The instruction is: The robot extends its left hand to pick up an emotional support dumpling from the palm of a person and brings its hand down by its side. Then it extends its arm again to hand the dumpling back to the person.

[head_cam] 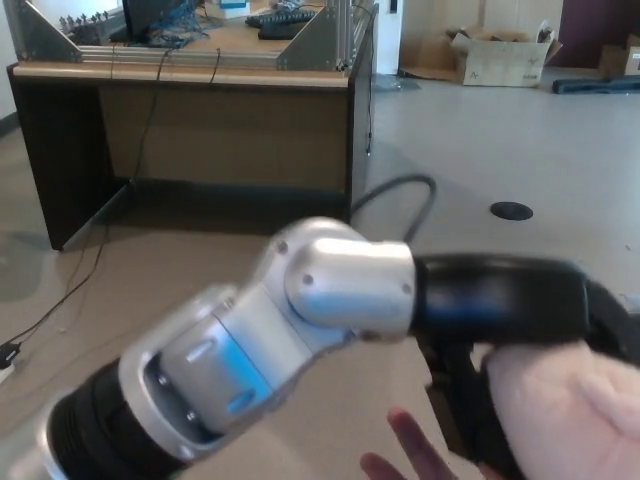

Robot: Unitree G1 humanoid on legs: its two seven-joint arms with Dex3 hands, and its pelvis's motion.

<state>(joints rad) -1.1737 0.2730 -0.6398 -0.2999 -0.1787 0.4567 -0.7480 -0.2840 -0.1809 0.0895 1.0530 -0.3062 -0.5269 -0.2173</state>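
My left arm reaches across the head view from lower left to lower right. Its black left hand (500, 350) is shut on the pale pink plush dumpling (565, 415), held at the bottom right corner. Just below and left of the dumpling, a person's fingers (410, 450) point up from the bottom edge, palm open, close under my hand. My silver wrist joint (345, 280) fills the middle of the picture. My right hand does not show.
A dark wooden desk (200, 110) with metal frames and cables stands at the back left. Cardboard boxes (500, 55) sit at the far right wall. A black floor disc (511, 210) lies on the grey floor. A cable trails on the floor at left.
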